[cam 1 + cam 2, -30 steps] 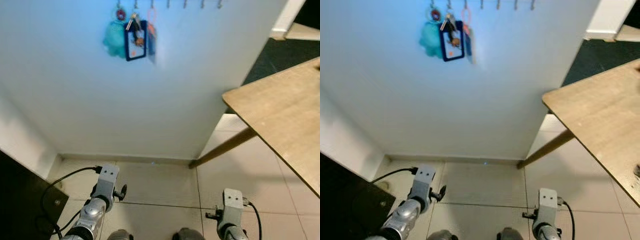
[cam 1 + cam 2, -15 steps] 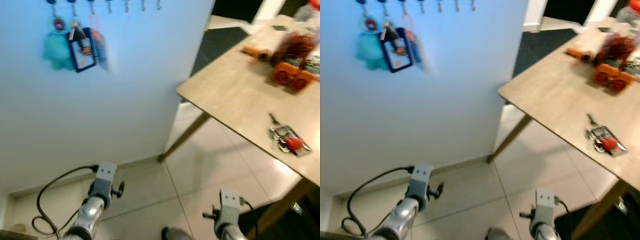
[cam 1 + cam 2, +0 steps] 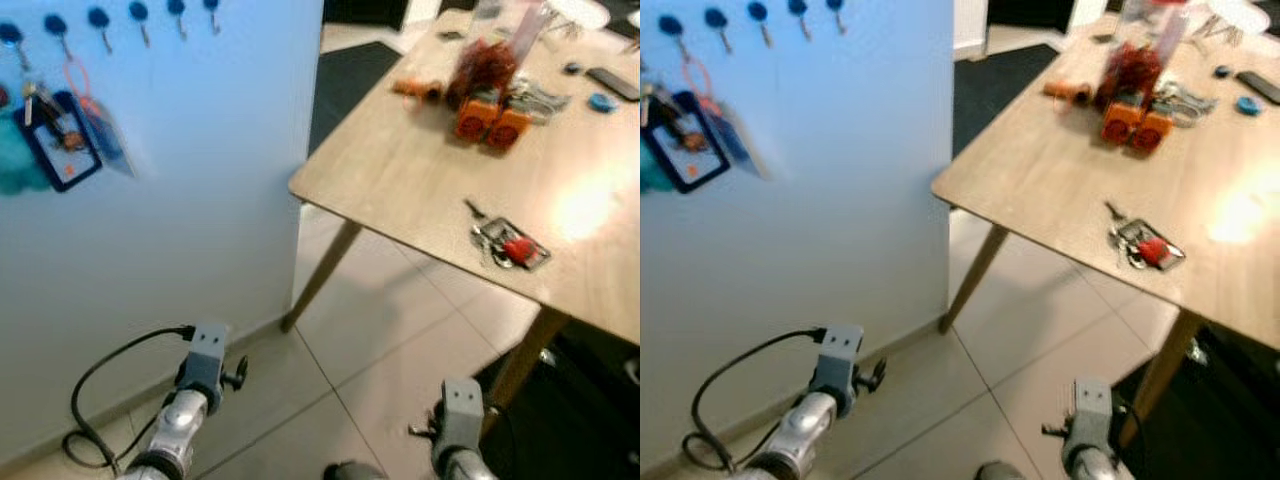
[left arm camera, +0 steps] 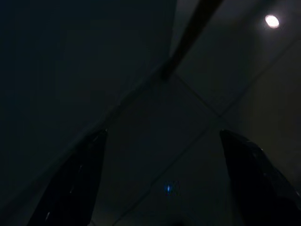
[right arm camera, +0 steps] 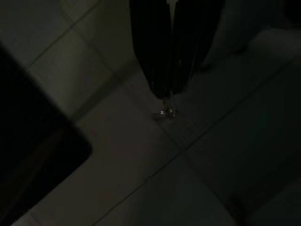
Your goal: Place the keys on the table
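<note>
Keys belong on the one wooden table (image 3: 400, 170) at the right of the head view, and one bunch (image 3: 510, 246) with a red tag already lies near its front edge. Another bunch (image 3: 60, 140) hangs at the upper left under six blue hooks (image 3: 97, 17). If you fetch it, lift it straight off. The left gripper (image 4: 163, 136) is spread apart and the right gripper (image 5: 171, 94) pressed together.

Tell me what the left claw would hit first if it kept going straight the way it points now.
Most likely the tiled floor. The left claw, fingers spread apart, hangs pointing down at the tiles near the wall's base, with a table leg farther off. The view is dark, so depth is uncertain.
</note>
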You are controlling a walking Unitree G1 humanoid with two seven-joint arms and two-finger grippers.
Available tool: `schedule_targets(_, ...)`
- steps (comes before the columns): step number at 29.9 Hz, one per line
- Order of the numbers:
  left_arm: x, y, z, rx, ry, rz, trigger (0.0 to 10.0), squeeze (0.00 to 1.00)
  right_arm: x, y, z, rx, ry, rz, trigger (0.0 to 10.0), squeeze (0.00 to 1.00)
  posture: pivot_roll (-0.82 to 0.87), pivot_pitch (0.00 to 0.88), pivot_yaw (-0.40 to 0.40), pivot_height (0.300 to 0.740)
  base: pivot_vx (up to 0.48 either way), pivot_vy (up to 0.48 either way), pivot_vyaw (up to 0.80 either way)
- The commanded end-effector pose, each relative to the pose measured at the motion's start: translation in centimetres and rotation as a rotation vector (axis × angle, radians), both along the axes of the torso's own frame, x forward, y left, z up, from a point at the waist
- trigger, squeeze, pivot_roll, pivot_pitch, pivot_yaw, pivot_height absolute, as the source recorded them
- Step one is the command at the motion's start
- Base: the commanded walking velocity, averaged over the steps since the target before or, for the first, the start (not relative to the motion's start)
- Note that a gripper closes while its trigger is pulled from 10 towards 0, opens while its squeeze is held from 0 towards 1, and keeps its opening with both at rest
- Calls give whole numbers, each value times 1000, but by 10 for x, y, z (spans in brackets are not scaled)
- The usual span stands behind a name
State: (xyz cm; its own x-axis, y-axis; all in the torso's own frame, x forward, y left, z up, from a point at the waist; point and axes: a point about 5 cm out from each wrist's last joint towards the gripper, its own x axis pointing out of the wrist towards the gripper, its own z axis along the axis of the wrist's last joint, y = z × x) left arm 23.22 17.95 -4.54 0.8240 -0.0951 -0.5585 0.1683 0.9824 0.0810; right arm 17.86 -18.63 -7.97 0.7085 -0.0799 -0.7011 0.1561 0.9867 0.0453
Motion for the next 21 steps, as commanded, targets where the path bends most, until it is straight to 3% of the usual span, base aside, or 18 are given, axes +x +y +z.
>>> schedule_targets(1, -1, -3, -1, -4, 4, -10, 10000, 0, -8, -5, -3, -12, 29, -1, 10000, 0, 48, 93, 5, 740, 0, 0, -800)
schedule_targets(21, -3, -4, -3, -20, 12, -8, 10000, 0, -5, -2, -2, -11, 19, 32, 10000, 0, 50, 91, 3, 740, 0, 0, -800)
